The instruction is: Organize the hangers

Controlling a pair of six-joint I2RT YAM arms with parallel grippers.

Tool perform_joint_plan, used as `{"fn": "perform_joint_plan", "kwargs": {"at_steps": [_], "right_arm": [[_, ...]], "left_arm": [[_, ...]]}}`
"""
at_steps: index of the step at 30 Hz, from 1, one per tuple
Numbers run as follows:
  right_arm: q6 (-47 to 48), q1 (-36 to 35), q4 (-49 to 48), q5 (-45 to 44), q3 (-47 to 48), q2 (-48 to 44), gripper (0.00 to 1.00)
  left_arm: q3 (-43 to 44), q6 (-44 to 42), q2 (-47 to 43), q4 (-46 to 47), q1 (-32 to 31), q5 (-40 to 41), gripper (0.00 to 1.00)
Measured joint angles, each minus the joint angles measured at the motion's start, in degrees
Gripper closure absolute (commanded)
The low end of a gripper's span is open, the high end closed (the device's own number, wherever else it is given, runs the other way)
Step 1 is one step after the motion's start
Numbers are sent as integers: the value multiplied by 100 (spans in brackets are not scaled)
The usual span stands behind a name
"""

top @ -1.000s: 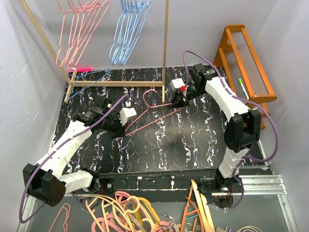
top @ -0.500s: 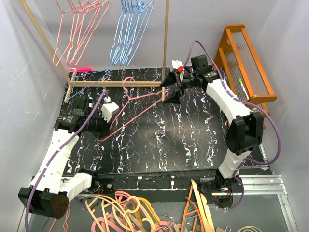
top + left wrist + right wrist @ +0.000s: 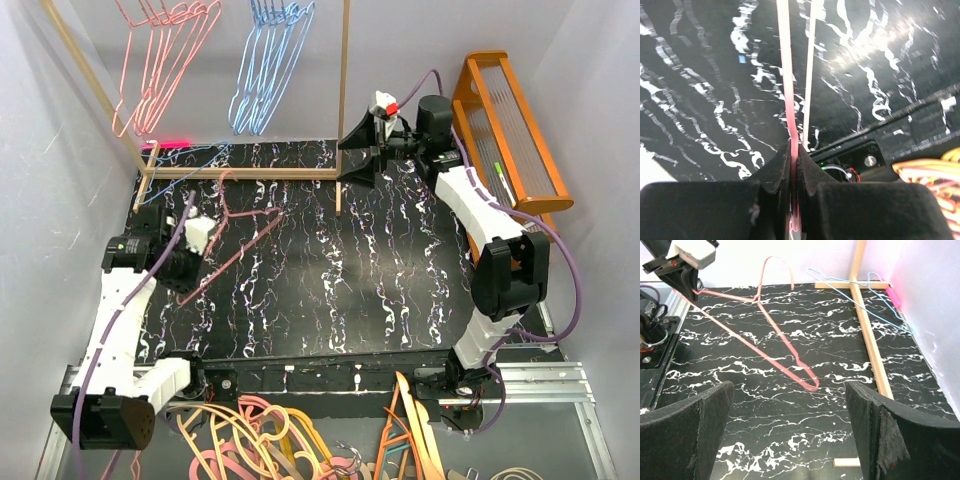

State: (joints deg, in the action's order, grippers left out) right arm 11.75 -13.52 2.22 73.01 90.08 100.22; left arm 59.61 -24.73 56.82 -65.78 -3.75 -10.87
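Your left tool is clamped tight on one wire of a pink-red hanger, held over the left side of the black marbled table with its hook pointing toward the wooden rack. Your right tool stands spread wide with nothing between its fingers, up beside the rack's right post. More hang from the rack's top, pink-red ones left of light blue ones, and one light blue hanger lies at the rack's foot.
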Motion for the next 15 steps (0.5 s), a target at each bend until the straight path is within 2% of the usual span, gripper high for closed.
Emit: {"fn": "perform_joint_plan", "kwargs": {"at_steps": [7,15], "right_arm": [[-334,321,-422,-66,-352,-55,2],[-387,330,-468,-111,-975,-326,2]], "left_arm": [[1239,721,975,339,1213,160,100],[2979,824,1932,553,1314,-94,100]]}}
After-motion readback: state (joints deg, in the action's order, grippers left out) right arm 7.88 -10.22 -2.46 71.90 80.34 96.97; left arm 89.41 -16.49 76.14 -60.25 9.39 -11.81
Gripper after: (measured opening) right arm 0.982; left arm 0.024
